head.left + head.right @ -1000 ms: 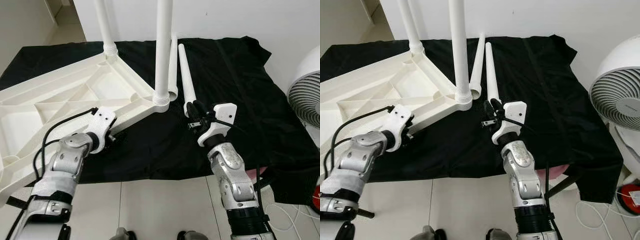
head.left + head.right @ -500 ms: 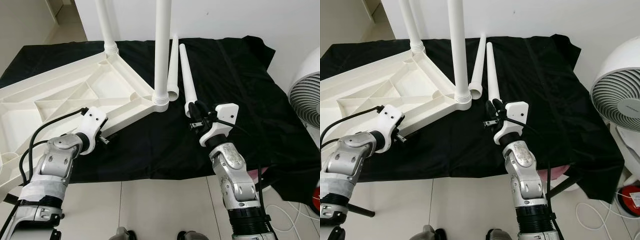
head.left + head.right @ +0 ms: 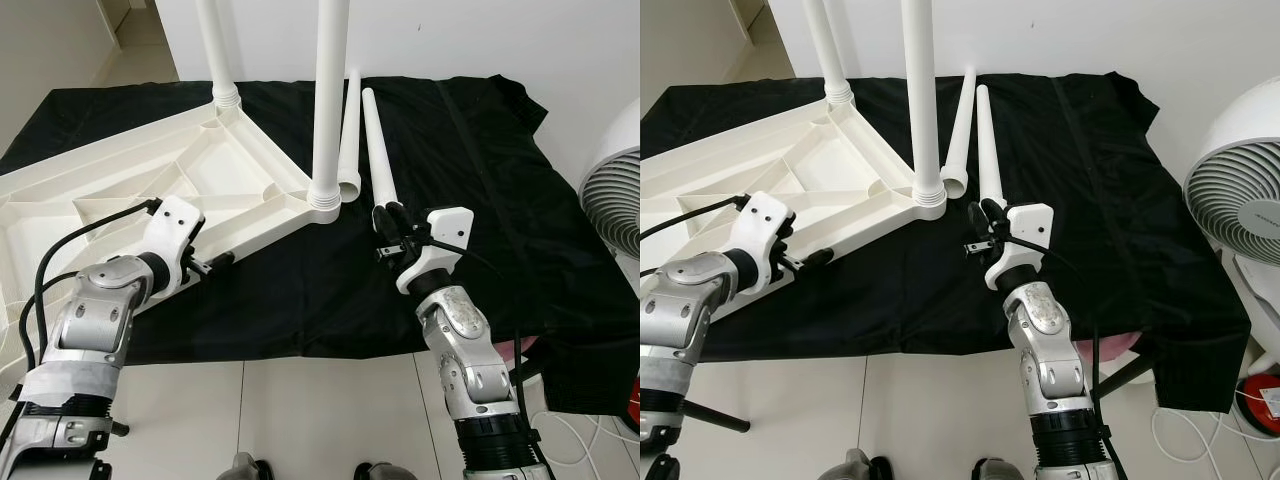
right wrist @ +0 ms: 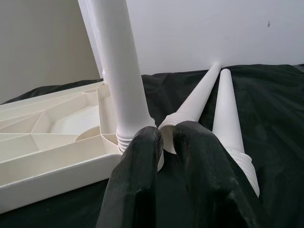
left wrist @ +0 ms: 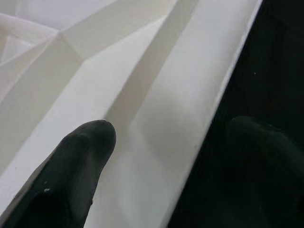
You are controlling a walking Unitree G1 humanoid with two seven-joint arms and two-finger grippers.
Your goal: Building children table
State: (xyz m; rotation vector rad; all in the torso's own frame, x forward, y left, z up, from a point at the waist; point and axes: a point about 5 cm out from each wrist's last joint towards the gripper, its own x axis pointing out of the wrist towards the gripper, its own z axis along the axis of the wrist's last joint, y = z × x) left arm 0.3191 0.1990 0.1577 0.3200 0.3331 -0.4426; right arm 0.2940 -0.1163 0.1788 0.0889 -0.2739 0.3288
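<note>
Right hand stayed put; left hand [image 3: 205, 263] moved up.

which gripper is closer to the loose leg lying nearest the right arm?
Right. The right gripper sits at the threaded end of the loose leg; the left gripper is across at the tabletop edge.

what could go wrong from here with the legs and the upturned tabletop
The right pincer hovers nearly shut at the threaded end of a loose leg; a nudge could roll it on the black cloth. The left pincer straddles the tabletop rim, so a pull may shake the two upright legs.
</note>
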